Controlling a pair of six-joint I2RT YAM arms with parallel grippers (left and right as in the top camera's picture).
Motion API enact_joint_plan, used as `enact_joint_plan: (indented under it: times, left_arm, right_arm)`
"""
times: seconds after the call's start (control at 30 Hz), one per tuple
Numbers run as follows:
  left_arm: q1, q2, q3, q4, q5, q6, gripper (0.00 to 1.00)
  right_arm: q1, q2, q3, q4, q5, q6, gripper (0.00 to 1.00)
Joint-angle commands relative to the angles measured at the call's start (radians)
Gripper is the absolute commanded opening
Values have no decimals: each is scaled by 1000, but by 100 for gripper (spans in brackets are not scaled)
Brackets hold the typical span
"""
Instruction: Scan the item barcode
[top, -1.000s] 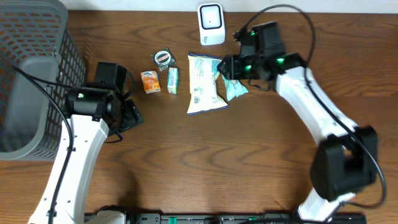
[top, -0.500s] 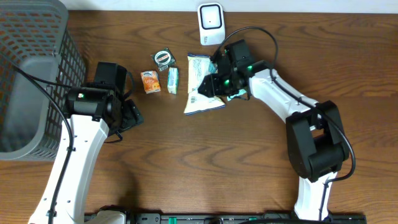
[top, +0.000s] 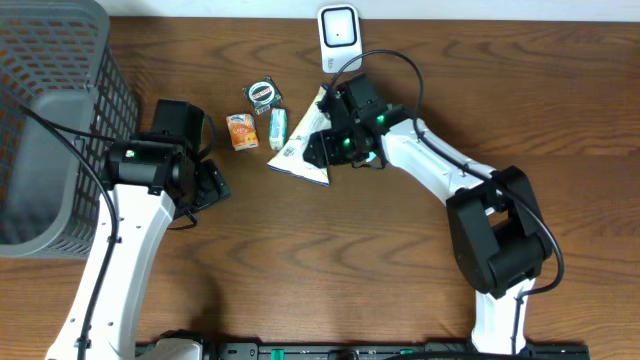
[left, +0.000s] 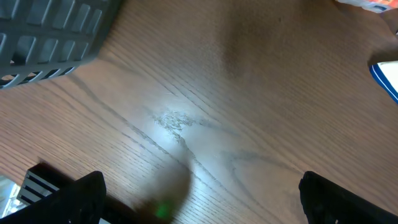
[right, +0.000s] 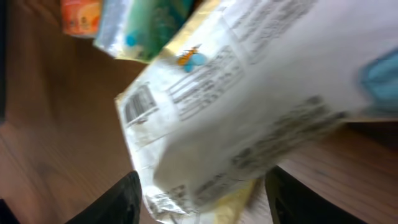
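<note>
Wood table, white bag just below the scanner.
Overhead: right gripper is over the tilted bag, its long axis running diagonally from the scanner toward the left arm; green packet just beside it, orange packet and tin beyond; basket far left, contents unclear. Left wrist: left gripper spread wide over wood. Right wrist: bag between the fingers, barcode at its left end.

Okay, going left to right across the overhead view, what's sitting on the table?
From the left: basket → orange packet → green packet → white bag → scanner.
</note>
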Motion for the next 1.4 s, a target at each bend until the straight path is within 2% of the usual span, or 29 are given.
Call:
enact_joint_plan:
  times: [0.0,0.17,0.23,0.27,0.33,0.4,0.5,0.73,0.97,1.2,1.37]
  left_arm:
    - [3,3,-4,-3,-10,-5,98]
    - [3,3,-4,-3,-10,-5,98]
    - [3,3,-4,-3,-10,-5,98]
    - [3,3,-4,-3,-10,-5,98]
    - [3,3,-4,-3,-10,-5,97]
    - [3,3,-4,-3,-10,-5,98]
    - [3,3,-4,-3,-10,-5,98]
    - [3,3,-4,-3,-10,-5,98]
    - [3,3,-4,-3,-10,-5,98]
    - [3,3,-4,-3,-10,-5,98]
    - [3,3,-4,-3,-10,-5,97]
  right_arm:
    - [-45,-14,13,-22,16,16,57]
    - [-104,-57,14,-48,8,19,56]
    - [-118,-68,14,-47,3,19,60]
    - [-124,-68,14,-46,4,19,62]
    - [-135,-66,14,-43,14,19,74]
    - [-138,-60,13,-43,45,19,82]
    - [-137,-58,12,-43,116,19,88]
    - [-132,-50,11,-29,218,87,89]
    - [-126,-1,11,26,217,95,96]
    - [-117,9,11,124,39,98,96]
    - [-105,9,11,154,30,105,95]
